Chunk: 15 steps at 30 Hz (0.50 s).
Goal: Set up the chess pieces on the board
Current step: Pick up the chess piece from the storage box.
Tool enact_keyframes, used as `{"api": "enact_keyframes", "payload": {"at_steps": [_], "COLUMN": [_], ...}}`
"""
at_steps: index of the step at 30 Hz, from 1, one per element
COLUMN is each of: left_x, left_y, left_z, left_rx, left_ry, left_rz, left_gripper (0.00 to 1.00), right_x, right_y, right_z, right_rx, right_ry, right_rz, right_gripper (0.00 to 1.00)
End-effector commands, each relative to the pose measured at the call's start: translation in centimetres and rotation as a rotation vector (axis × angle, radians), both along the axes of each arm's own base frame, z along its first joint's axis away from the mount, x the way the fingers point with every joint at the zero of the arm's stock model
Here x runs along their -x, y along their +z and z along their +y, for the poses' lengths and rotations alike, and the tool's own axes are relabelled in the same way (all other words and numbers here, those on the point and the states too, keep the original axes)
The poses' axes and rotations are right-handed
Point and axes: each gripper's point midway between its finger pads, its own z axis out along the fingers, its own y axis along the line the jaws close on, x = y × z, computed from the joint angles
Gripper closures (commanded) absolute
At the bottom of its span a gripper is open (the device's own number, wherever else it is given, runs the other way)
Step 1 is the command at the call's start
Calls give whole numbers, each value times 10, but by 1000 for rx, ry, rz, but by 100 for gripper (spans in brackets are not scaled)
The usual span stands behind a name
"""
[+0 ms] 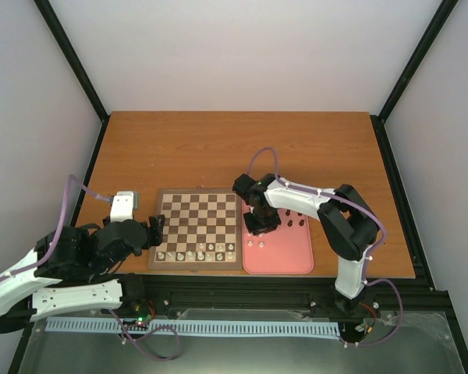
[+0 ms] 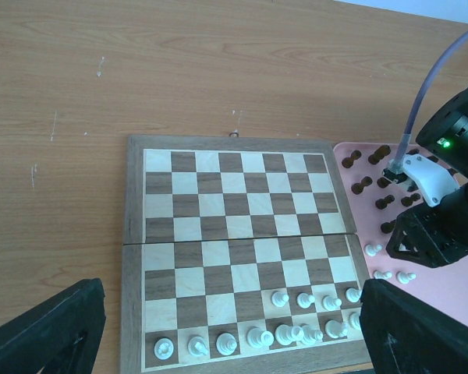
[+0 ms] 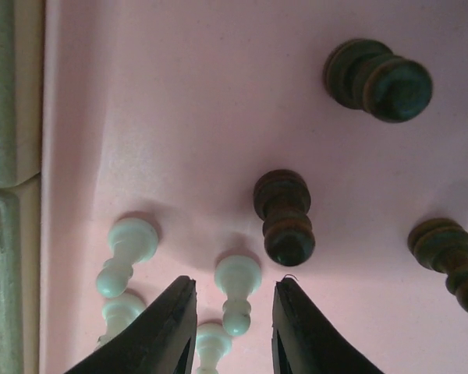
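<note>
Left gripper [image 1: 154, 235] in the lower-left foreground: its black fingers [image 2: 43, 335] are spread to full width and hold nothing. It hangs near the left rim of the board [image 2: 218, 195] and touches no piece.

Centre: the board lies flat on the wooden table [image 1: 218, 148] between the two arms, with its hinge seam running left to right. White pieces [image 2: 285, 335] stand upright in a row along its near edge. A short row of white pawns [image 2: 305, 300] stands on the rank behind, toward the right side. All other squares are bare.

Right: the pink tray [image 1: 285, 261] sits just beside the board's right rim, its long axis running near to far. The right gripper [image 3: 235, 283] is lowered into the tray's left half with its fingers drawn narrow but not closed. They straddle one white pawn [image 3: 236, 300], and a thin gap shows on either side, so no grip is visible. This pawn stands upright, base away from the wrist camera and head toward it, its long axis parallel to the fingers. Other white pawns [image 3: 129, 253] stand upright just to its left. Dark pieces [image 3: 285, 218] stand upright to its right and farther off — well apart from one another.
</note>
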Motion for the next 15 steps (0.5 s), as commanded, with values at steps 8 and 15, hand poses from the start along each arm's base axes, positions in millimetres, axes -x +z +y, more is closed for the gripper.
{"api": "enact_keyframes", "payload": {"at_steps": [8, 15], "left_x": [-3, -2], "left_y": [1, 0], "left_z": [0, 0], "left_rx": [-5, -6], "left_ry": [12, 6], "left_rz": [-13, -12], "left_gripper": [0, 0], "right_x": [-3, -4], "right_y": [-10, 9], "right_z": [-9, -11], "right_rx": [33, 31], "right_ry": [-1, -17], "right_rz": [3, -26], "right_gripper": [89, 97]}}
